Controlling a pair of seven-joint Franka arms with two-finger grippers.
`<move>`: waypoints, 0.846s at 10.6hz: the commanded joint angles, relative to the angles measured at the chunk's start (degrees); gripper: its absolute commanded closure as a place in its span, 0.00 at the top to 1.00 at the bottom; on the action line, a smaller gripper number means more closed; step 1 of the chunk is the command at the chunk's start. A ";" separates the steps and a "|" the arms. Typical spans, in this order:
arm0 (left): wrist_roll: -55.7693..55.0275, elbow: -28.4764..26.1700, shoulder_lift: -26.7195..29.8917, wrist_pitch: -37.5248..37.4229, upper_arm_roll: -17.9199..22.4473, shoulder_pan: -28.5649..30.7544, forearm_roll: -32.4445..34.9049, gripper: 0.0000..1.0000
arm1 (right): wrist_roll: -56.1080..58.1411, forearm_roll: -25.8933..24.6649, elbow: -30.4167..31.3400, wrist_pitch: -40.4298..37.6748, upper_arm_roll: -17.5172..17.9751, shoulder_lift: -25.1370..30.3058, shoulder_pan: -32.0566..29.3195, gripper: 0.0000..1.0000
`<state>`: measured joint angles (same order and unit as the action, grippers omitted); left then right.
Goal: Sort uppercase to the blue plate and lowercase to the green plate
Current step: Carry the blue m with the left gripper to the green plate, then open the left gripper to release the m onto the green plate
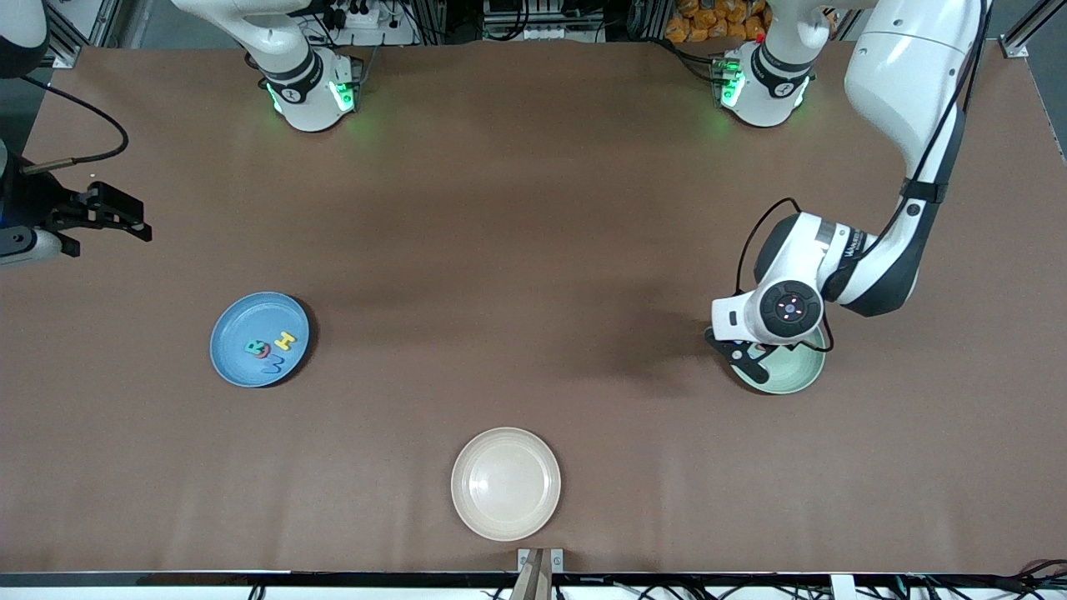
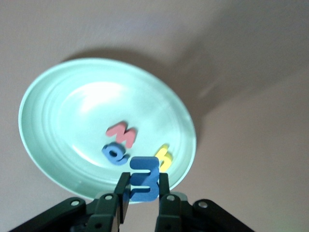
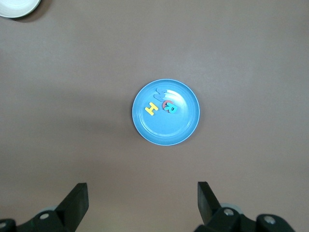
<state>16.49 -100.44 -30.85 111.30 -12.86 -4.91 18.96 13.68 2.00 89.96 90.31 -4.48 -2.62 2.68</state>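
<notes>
My left gripper [image 2: 144, 186] is shut on a blue lowercase m [image 2: 144, 179] and hangs over the edge of the pale green plate [image 2: 58, 111]. In that plate lie a red m [image 2: 120, 134], a blue a [image 2: 115, 153] and a yellow h [image 2: 164, 157]. In the front view the left gripper [image 1: 746, 358] covers part of the green plate [image 1: 792, 379]. The blue plate [image 1: 229, 321] holds the uppercase letters: yellow H [image 3: 151, 108], blue W [image 3: 161, 93], teal R [image 3: 171, 109] and red Q [image 3: 165, 103]. My right gripper [image 3: 142, 203] waits open and empty, high above the table beside the blue plate [image 3: 166, 133].
A cream-white plate [image 1: 506, 483] with nothing in it sits near the table's front edge, between the two coloured plates. It also shows in the right wrist view as the cream plate [image 3: 14, 7]. Bare brown table lies between the plates.
</notes>
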 commanded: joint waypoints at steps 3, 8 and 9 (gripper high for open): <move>2.13 -3.36 2.99 1.99 -0.94 6.13 1.34 0.44 | -0.24 -0.51 0.92 -0.66 0.35 1.13 0.49 1.00; 4.08 -0.29 7.03 1.55 -0.33 8.08 -5.24 0.69 | -0.41 -0.16 0.57 -0.57 0.43 1.39 -0.04 1.00; 3.47 0.50 8.25 1.37 0.46 7.99 -6.82 0.70 | -0.50 -0.07 0.57 -0.57 0.35 1.39 -0.04 1.00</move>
<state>19.52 -100.12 -25.40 112.93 -13.05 2.86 14.83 13.69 2.01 89.90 90.01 -4.32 -2.57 2.83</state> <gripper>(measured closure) 0.308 0.000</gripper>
